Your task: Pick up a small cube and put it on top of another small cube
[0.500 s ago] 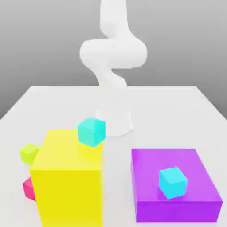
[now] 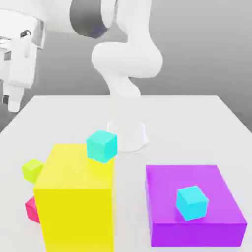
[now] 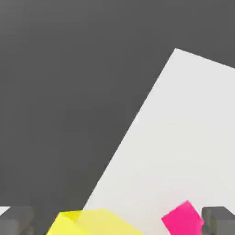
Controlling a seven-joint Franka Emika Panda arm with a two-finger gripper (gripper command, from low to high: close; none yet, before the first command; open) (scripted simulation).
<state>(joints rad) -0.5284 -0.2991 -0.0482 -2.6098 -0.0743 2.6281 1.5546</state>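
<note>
The white desk (image 2: pixel 197 123) carries five things directly. A big yellow block (image 2: pixel 74 206) stands toward the exterior view's left, near the front edge. Just beside its left face sit the lime cube (image 2: pixel 32 170), further back, and a pink-red cube (image 2: pixel 31 209), nearer the front and partly hidden by the block. A low purple block (image 2: pixel 216 197) lies toward the exterior view's right, apart from the yellow one, with bare desk between them. The arm's white base (image 2: pixel 129 133) stands on the desk behind both blocks, around the middle.

The end effector (image 3: pixel 117 222) stands spread wide, its fingertips (image 3: pixel 16 220) far apart. Between them lie a yellow block (image 3: pixel 94 223) and a pink-red cube (image 3: pixel 182 219) on the white surface (image 3: pixel 183 137).
</note>
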